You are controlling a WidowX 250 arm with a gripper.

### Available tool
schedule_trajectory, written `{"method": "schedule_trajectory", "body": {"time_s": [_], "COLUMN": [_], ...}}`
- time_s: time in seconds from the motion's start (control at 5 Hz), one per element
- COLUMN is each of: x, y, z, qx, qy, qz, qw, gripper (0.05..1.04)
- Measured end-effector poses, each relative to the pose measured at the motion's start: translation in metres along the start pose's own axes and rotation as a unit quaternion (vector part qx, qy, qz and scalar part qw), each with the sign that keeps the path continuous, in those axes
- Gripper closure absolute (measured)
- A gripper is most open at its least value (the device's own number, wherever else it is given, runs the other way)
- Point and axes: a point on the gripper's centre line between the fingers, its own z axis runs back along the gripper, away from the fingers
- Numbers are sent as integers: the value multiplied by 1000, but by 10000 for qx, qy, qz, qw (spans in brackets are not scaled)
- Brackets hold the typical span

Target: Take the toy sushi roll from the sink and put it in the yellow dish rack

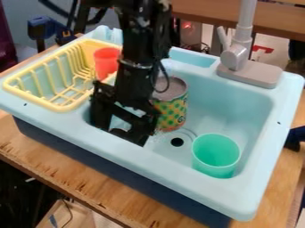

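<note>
Arm's coming down from the top edge, pretty much upright, with its open end effector (121,134) pointing down into the sink (253,189), fingers spread apart, just beside the one patterned can (171,112). I count two cups: a green cup (216,168) in the sink and a red cup (106,62) at the single yellow dish rack (62,107).

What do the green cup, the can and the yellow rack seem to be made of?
The green cup looks like smooth, evenly coloured plastic. The can is probably metal: dull grey top, printed side. The yellow rack seems moulded plastic, its bars merging into its rim.
</note>
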Motion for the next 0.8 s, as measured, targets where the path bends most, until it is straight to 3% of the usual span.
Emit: {"method": "schedule_trajectory", "body": {"time_s": [0.2, 0.4, 0.6, 0.8], "x": [-1, -1, -3, -3], "y": [-3, -5, -4, 0], "z": [-7, -12, -9, 4], "qx": [-206, -296, -284, -181], "qy": [-134, -280, -395, -508], "qz": [70, 192, 202, 128], "qw": [9997, 9990, 9986, 9985], "gripper": [117, 338, 426, 443]}}
